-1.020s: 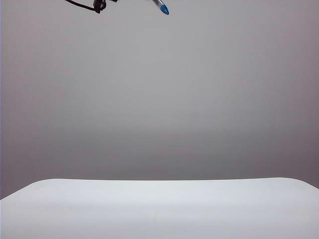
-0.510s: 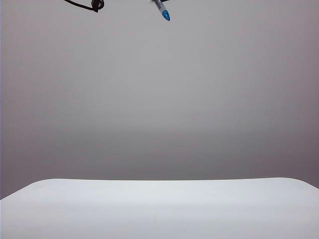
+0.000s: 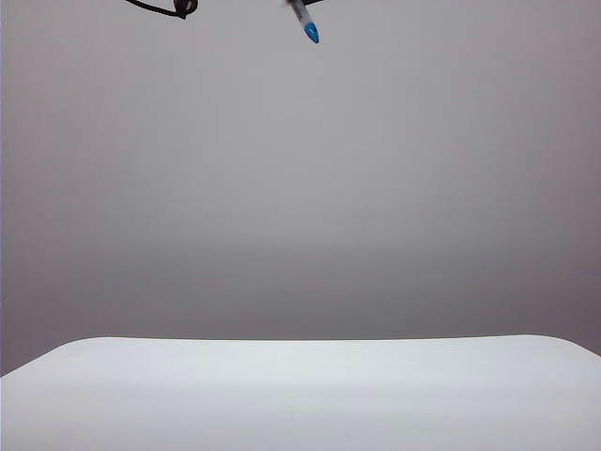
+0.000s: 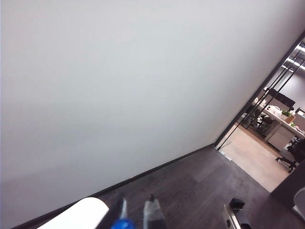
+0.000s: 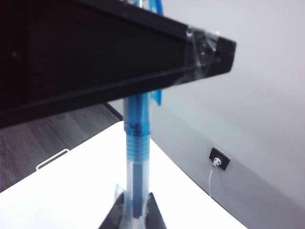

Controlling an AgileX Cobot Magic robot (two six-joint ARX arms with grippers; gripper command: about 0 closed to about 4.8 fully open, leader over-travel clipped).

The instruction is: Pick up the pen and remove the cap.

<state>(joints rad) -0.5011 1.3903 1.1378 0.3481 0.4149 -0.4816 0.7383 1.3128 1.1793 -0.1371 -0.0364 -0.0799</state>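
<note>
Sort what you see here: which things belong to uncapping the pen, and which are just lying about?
Job: pen, gripped by the right gripper above the table; cap, pinched by the left gripper at the pen's other end.
Just there: table; wall socket; dangling cable.

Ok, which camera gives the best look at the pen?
The right wrist view: the pen fills it, clear barrel and blue section sharp, its lower end clamped in the right gripper. The exterior view catches only a blue tip at the top edge. The left wrist view shows a blue sliver at the left gripper.
</note>
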